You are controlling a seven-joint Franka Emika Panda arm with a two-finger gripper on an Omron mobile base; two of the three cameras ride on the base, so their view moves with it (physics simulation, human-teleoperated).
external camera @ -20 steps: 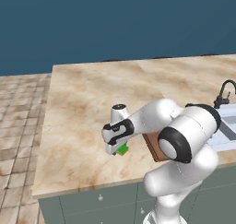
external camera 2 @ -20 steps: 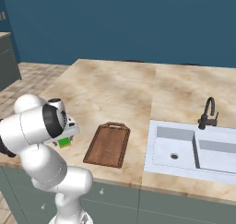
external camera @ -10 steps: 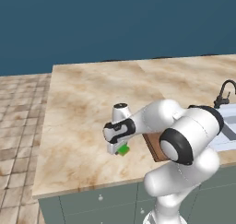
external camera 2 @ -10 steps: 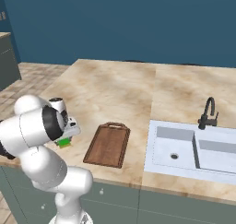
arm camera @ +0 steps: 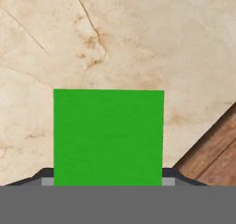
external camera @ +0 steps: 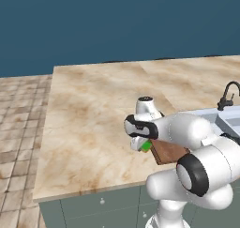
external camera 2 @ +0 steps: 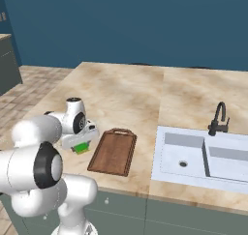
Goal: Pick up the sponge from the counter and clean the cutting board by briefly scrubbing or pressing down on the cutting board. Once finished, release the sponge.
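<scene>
Even rendered light (soft shadows), sharp

— Where's the sponge (arm camera: 108, 136)?
— Lower centre of the hand view, green top up, held between the fingers above the beige marbled surface (arm camera: 138, 38).
— And the cutting board (external camera 2: 114, 152)?
— Reddish-brown, handle loop away, just beside it.

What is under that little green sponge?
The sponge has the marbled counter around and below it, beside the cutting board. The hand holds it above the counter.
</scene>
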